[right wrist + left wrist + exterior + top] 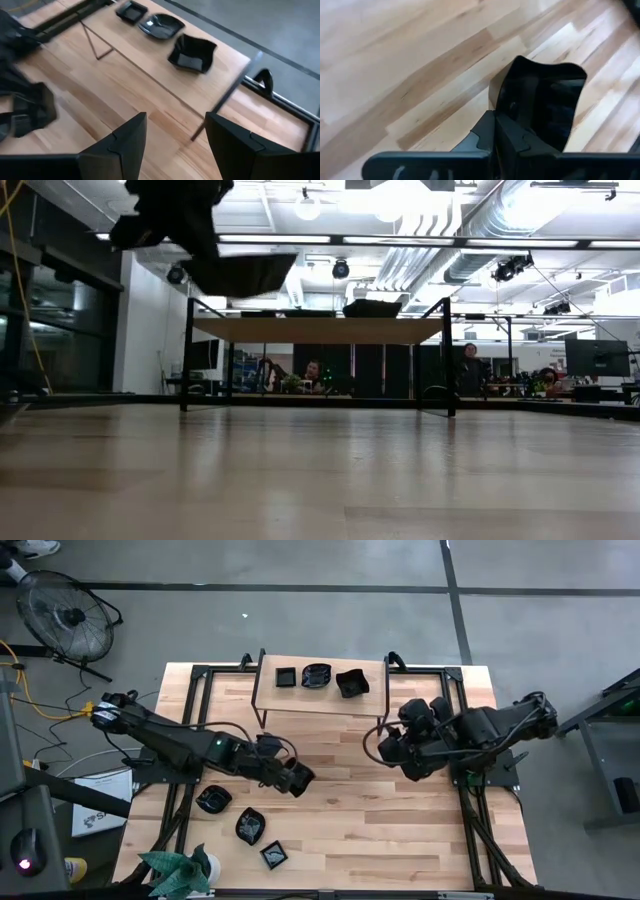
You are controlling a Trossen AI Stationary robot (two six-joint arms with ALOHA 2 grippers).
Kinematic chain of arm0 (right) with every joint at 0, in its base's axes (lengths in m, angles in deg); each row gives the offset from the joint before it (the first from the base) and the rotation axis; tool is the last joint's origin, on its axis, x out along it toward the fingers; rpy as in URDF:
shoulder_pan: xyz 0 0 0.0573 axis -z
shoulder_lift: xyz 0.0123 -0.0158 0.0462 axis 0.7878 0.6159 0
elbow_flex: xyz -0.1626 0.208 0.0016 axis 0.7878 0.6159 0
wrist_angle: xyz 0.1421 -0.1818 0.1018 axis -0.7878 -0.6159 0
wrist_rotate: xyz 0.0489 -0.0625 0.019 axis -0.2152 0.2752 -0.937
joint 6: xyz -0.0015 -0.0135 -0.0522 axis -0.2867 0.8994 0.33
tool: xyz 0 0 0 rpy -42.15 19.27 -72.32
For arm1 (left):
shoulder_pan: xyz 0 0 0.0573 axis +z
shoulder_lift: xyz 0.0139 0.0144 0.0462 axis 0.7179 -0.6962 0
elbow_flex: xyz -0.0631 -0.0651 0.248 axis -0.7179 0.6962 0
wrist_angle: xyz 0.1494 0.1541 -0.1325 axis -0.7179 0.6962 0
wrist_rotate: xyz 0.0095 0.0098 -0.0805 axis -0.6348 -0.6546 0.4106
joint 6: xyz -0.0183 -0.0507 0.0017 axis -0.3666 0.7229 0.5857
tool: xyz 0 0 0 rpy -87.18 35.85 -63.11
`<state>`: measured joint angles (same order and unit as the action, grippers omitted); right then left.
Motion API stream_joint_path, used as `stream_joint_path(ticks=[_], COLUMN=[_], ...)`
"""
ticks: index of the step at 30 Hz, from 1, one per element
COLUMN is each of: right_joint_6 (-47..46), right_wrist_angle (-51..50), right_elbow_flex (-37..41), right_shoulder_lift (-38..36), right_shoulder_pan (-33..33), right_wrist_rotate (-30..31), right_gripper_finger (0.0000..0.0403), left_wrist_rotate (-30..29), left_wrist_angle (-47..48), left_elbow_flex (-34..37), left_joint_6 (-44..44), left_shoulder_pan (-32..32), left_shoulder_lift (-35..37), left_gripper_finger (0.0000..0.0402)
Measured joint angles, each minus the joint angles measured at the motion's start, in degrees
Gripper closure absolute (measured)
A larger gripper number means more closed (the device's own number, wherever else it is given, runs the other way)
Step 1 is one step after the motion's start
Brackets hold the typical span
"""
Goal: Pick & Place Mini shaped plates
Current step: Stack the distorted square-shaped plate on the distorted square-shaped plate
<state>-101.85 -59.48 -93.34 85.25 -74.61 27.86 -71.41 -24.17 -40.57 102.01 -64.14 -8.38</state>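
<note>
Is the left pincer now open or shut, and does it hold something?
Shut on a plate. In the left wrist view, the left pincer grips a glossy black plate by its edge, lifted above the wooden table.

Both arms are dark, near black, built of chunky rounded segments with matte casings. Behind the left claw (300, 780) a thin black cable loops loosely along the wrist, and a small green light glows farther back on the forearm. Behind the right claw (388, 748) a similar black cable arcs out from the wrist housing. Its fingers (125, 142) are broad, flat, angular black plastic with stepped inner edges.
</note>
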Motion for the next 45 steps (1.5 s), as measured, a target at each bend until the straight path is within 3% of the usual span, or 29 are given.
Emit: stream_joint_path(ticks=[9,16,25,30,37,45], right_joint_6=[-10.89,-7.12,0.79,11.71,31.23,45.74], right_wrist_angle=[6.43,18.31,33.67,48.93,75.86,102.25], right_elbow_flex=[16.33,23.62,27.91,30.56,37.53,43.96], right_shoulder_lift=[-6.11,-8.04,-8.04,-8.04,-8.00,-8.00], right_shoulder_pan=[-3.66,-5.24,-5.56,-5.56,-4.19,0.69], right_wrist_rotate=[-0.09,1.25,9.02,15.02,15.67,8.91], right_gripper_finger=[0.0206,0.0206,0.0206,0.0206,0.0206,0.0206], left_wrist_rotate=[-11.49,-22.21,-36.21,-43.17,-49.29,-52.71], left_wrist_angle=[-0.37,-5.37,-11.06,-12.15,-14.01,-15.12], left_elbow_flex=[-5.76,-10.29,-11.99,-11.99,-11.99,-11.99], left_joint_6=[-4.82,-15.97,-27.62,-31.42,-35.62,-38.76], left_shoulder_pan=[-3.27,-4.42,-4.29,-4.26,-4.26,-4.24], left_shoulder_lift=[0.02,0.02,0.02,0.02,0.00,-0.32], left_gripper_finger=[0.0401,0.0401,0.0401,0.0401,0.0401,0.0401])
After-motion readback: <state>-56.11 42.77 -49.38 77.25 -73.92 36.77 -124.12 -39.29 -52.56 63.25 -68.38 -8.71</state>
